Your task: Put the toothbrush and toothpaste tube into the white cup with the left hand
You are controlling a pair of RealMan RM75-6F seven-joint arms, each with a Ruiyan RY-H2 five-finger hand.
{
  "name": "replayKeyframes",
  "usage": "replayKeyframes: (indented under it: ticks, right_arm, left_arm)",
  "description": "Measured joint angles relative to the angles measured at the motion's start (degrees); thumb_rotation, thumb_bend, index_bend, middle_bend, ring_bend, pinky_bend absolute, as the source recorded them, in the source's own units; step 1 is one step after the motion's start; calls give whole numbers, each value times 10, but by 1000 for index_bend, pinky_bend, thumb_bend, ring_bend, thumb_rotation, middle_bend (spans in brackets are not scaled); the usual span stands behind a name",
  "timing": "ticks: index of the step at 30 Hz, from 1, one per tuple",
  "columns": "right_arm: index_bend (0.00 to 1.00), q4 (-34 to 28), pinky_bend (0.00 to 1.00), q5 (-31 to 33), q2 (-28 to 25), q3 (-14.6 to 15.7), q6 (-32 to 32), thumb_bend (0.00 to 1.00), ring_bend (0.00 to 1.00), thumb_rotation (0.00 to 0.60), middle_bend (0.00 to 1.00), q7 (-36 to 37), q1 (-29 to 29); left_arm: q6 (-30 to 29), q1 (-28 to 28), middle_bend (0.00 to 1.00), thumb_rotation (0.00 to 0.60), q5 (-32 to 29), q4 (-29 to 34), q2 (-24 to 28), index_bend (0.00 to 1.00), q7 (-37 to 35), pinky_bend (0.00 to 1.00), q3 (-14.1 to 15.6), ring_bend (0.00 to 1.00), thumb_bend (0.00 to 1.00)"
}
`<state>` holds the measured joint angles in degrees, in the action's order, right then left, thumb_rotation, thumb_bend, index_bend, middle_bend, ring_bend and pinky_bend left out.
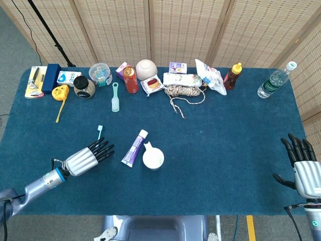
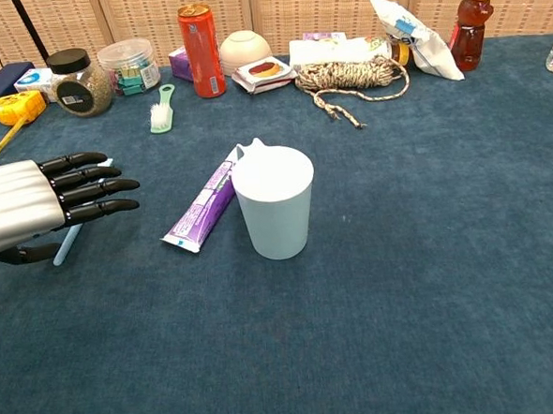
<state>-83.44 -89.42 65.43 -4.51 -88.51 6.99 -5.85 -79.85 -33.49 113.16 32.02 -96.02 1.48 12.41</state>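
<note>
The first pickup is under way: left of the white cup (image 2: 274,213), with the toothpaste tube (image 2: 203,203) lying against it, the left robot hand (image 2: 34,205) hovers empty, fingers extended, over the toothbrush (image 1: 99,132), and must next close on it.

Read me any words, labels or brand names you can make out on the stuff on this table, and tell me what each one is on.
None can be read.
Toothpaste tube: purple print, too blurred.
Red can: markings too small.
Boxes and packets along the back, such as the white packet: print too small.
Water bottle: label unreadable.
</note>
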Motion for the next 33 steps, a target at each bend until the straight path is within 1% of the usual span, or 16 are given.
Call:
replayKeyframes:
  ticks: [3,7,16,25,33]
  right_arm:
    - [31,0,0,0,-1,0,1,0,0,600,0,2,0]
    - [31,0,0,-1,-1,1,2,0,0,600,0,4,-1]
    - [31,1,0,-1,-1,1,4,0,0,600,0,5,-2]
    - [31,0,0,-3,0,2,3,0,0,600,0,2,-1]
    - [31,-3,0,-7,0,4,1,0,0,600,0,-2,-1]
  left_arm:
    - [0,-1,0,600,0,-1,-2,0,4,0,3,0,310]
    - [2,-2,0,600,-9,0,-6,0,2,0,-1,0,309]
    - [17,-26,0,600,-30,18,-31,0,4,0,-23,0,310]
    - [41,-47,0,600,-52,41,-53,0,14,0,-40,0,309]
    - [69,-62,0,600,-81,66,-69,0,15,0,-62,0,309]
